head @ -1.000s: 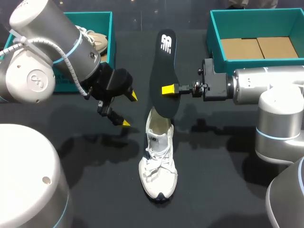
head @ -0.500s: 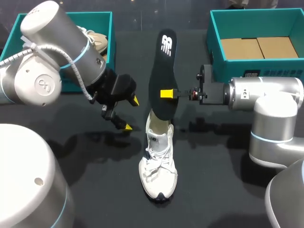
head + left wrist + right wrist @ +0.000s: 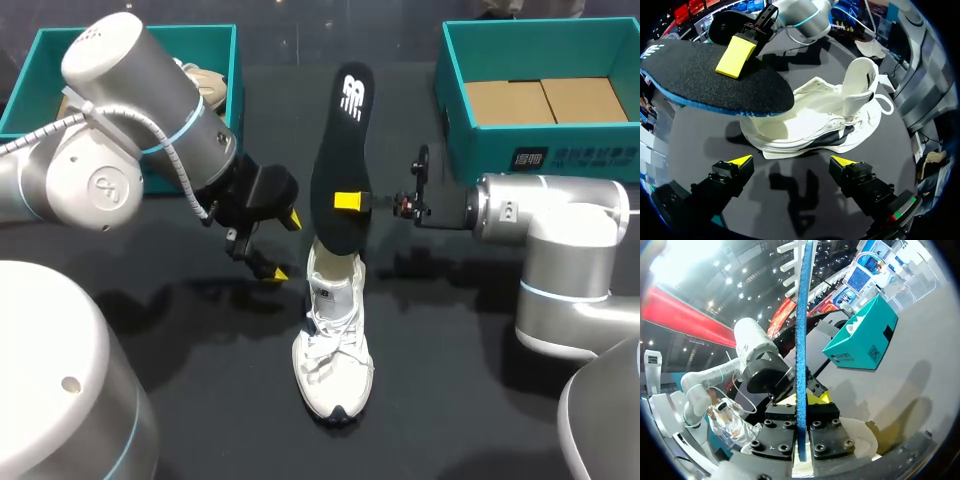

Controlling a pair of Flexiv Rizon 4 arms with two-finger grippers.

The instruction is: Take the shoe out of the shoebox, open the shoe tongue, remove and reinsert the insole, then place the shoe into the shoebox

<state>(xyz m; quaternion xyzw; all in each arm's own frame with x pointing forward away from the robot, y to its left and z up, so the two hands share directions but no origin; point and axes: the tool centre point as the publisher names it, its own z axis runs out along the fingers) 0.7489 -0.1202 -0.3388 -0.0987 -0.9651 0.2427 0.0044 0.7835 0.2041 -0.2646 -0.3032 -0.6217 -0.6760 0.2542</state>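
Insole (image 3: 340, 160), long and black with a fabric-grained top, a white logo at its heel and a blue foam edge, hangs pinched flat between the right fingers (image 3: 347, 201), which grip it from both faces nearer its lower end. Its lower end sits over the heel opening of the shoe (image 3: 333, 340). The shoe is a white mesh-and-leather trainer with loose white laces and dark sole trim. It stands on its sole at the middle of the matte black surface (image 3: 450, 380), toe toward the robot, and the left wrist view shows its tongue pulled upright. The left fingers (image 3: 741, 160) are spread wide and hold nothing, their yellow tips low beside the shoe's flank. A teal shoebox (image 3: 447, 95) with a brown cardboard floor sits at the far right corner, well apart from the shoe. A second teal box (image 3: 150, 32) at the far left holds a beige shoe (image 3: 205, 85). Since a second ago the left arm has carried its fingers closer to the shoe, while the right wrist has rolled and the insole has edged slightly leftward.
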